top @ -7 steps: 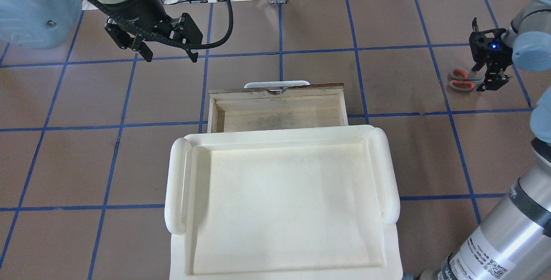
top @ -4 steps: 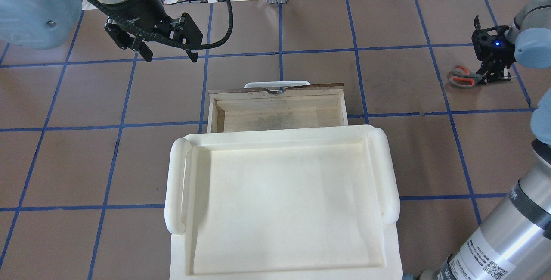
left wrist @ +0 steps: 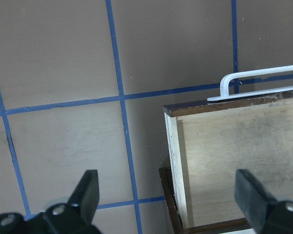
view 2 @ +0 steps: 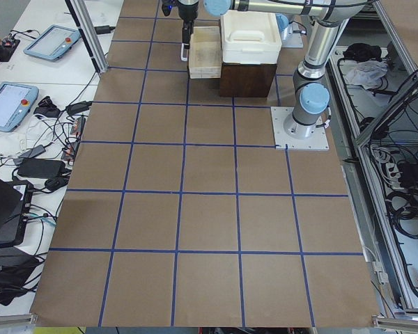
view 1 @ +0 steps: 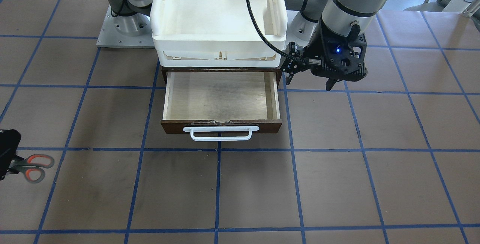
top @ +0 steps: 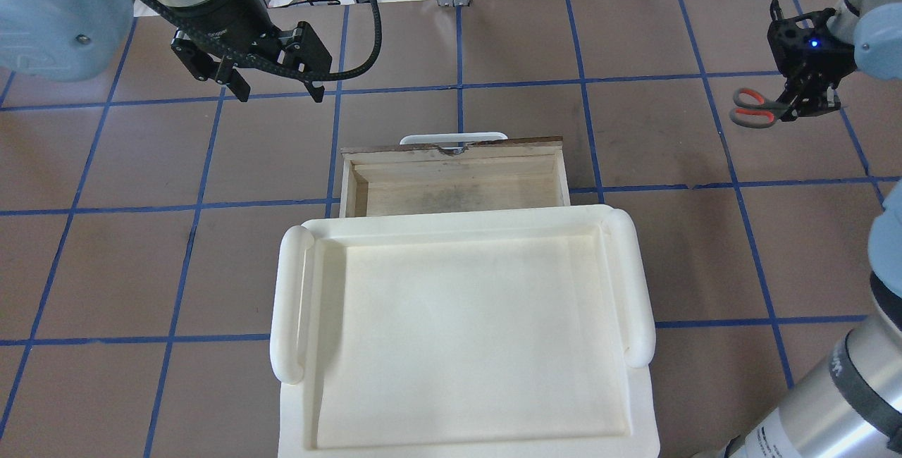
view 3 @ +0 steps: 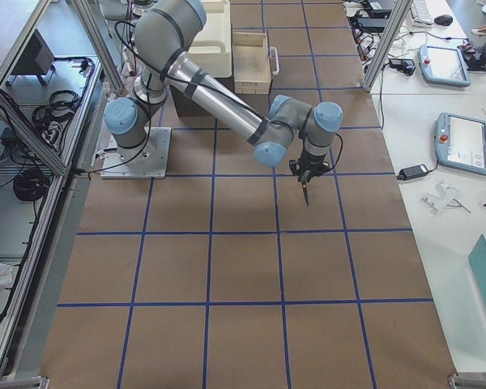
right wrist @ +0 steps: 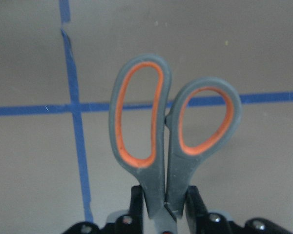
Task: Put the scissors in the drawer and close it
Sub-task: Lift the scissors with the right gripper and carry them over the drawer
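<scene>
Scissors [top: 752,107]: at about 2 o'clock from the drawer [top: 454,187] in the overhead view, well apart from it, held off the bench [top: 634,148].
Right hand [top: 807,100]: clamped on the scissors just below the orange-and-grey loops. The loops stick out past the fingers and the blades are hidden.
Left hand [top: 280,91]: fingers wide apart, empty, hovering at about 10 o'clock from the drawer.
Drawer: pulled open, nothing inside, white bar handle [view 1: 221,133] at its 12 o'clock edge.
Step (judged): carry to the drawer; nothing placed yet.
Risk 1: the grip sits on the narrow shanks, so the scissors could swivel or slip on a fast traverse.
Risk 2: the white tray [top: 465,331] overhangs the drawer's 6 o'clock part, so a release too far back lands on the tray.
Risk 3: scissors left across a drawer wall would jam the closing.
</scene>
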Robot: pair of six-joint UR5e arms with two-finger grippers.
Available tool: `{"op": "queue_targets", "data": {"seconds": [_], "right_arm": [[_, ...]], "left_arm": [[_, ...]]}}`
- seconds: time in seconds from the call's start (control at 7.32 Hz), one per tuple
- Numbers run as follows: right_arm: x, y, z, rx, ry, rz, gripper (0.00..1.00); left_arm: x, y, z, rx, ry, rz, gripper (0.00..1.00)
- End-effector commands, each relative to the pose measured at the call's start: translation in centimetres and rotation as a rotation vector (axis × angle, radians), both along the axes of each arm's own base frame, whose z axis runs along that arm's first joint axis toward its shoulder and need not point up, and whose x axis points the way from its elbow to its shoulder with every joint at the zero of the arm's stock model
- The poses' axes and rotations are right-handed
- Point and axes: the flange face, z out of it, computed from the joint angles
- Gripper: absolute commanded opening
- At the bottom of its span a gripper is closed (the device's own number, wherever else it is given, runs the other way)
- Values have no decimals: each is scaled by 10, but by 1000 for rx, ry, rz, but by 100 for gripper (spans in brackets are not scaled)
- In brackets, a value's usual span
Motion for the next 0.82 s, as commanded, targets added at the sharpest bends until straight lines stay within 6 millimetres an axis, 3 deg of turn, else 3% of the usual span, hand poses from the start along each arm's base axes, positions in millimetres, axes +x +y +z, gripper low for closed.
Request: {"op": "queue_targets", "data": {"seconds": [0.0,0.27,0.68], "right_arm": [[95,30,66,57,-25,-17,0],[192,53,99,66,-10,-31,0],[311,95,119,107,-79,-107,0]], "left_arm": [[0,0,0,0,0,0,100],[1,0,0,0,0,0,100],[1,-2,-3,5,0,-1,100]]}}
